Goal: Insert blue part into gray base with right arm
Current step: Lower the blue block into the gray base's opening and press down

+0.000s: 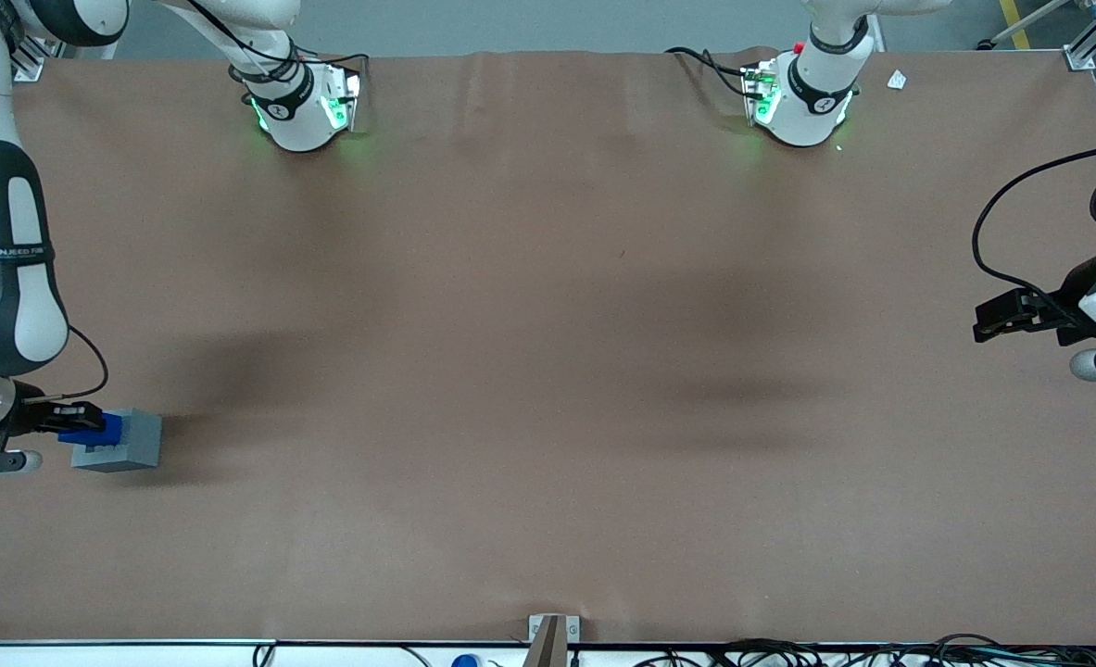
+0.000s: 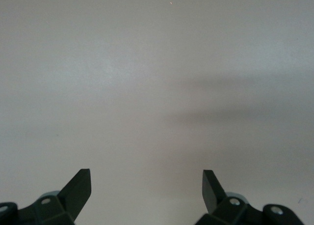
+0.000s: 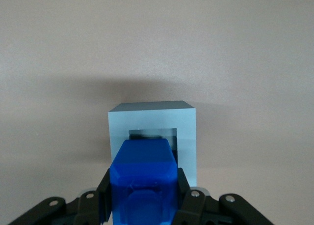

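The gray base (image 1: pixel 124 443) sits on the brown table at the working arm's end, near the table's side edge. In the right wrist view the gray base (image 3: pixel 186 131) shows its square recess (image 3: pixel 153 135) in the top face. My right gripper (image 1: pixel 73 428) is shut on the blue part (image 1: pixel 95 430) and holds it over the base. In the right wrist view the blue part (image 3: pixel 143 178) sits between the black fingers (image 3: pixel 104 185), right above the recess and covering part of it. My gripper (image 3: pixel 143 190) grips it on both sides.
The brown table (image 1: pixel 548 371) stretches wide toward the parked arm's end. Two arm bases (image 1: pixel 302 102) with green lights stand at the table's edge farthest from the front camera. Cables (image 1: pixel 788 653) lie along the edge nearest the front camera.
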`<state>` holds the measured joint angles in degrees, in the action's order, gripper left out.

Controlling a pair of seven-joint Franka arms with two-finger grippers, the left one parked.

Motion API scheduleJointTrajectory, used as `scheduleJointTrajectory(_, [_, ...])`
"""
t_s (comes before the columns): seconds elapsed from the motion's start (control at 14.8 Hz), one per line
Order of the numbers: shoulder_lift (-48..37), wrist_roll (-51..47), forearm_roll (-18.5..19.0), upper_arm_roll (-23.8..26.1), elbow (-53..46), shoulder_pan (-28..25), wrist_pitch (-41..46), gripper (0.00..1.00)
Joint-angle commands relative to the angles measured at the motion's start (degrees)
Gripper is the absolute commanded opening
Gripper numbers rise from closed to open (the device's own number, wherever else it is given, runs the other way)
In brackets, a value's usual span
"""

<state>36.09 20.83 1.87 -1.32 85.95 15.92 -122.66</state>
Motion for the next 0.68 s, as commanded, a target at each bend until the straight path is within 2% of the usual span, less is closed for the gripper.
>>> scheduleJointTrajectory(0.0, [0.8, -0.5, -0.1, 0.9, -1.6, 1.0, 0.2, 0.01])
scheduleJointTrajectory(0.61, [1.7, -0.4, -0.1, 0.8, -2.7, 1.0, 0.1, 0.01])
